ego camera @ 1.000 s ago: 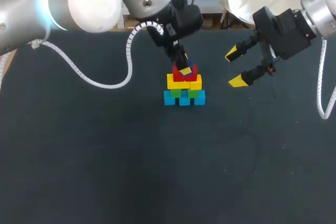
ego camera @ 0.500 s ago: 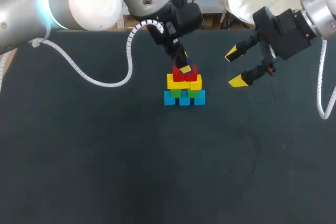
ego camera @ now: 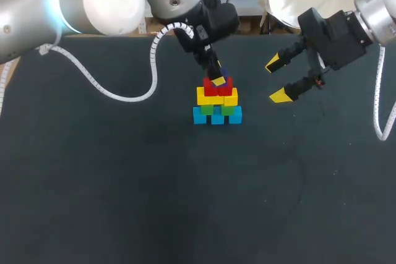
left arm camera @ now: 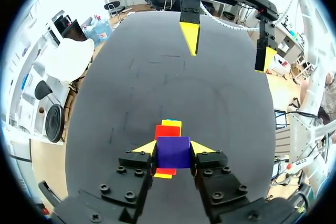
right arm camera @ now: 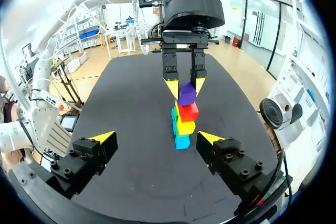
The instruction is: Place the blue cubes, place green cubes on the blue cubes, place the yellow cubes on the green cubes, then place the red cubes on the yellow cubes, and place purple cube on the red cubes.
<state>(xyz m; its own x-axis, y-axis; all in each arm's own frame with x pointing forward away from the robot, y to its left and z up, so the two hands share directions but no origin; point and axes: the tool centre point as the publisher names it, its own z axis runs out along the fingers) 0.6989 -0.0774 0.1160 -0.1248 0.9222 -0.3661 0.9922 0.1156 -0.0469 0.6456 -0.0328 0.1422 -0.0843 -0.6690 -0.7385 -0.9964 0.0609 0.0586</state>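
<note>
A small pyramid of cubes stands in the middle of the dark table (ego camera: 124, 183): blue cubes (ego camera: 216, 117) at the base, green cubes (ego camera: 230, 109), yellow cubes (ego camera: 206, 96) and red cubes (ego camera: 212, 88) above them. On top is the purple cube (left arm camera: 173, 151), with my left gripper (left arm camera: 173, 148) shut on it from above. From the right wrist view the purple cube (right arm camera: 187, 93) appears to rest on the red cubes (right arm camera: 189, 111). My right gripper (ego camera: 278, 79) hangs open to the right of the stack, holding nothing.
The left arm's white cable (ego camera: 124, 94) loops over the table to the left of the stack. The right gripper's fingers (left arm camera: 190, 35) stand beyond the stack in the left wrist view.
</note>
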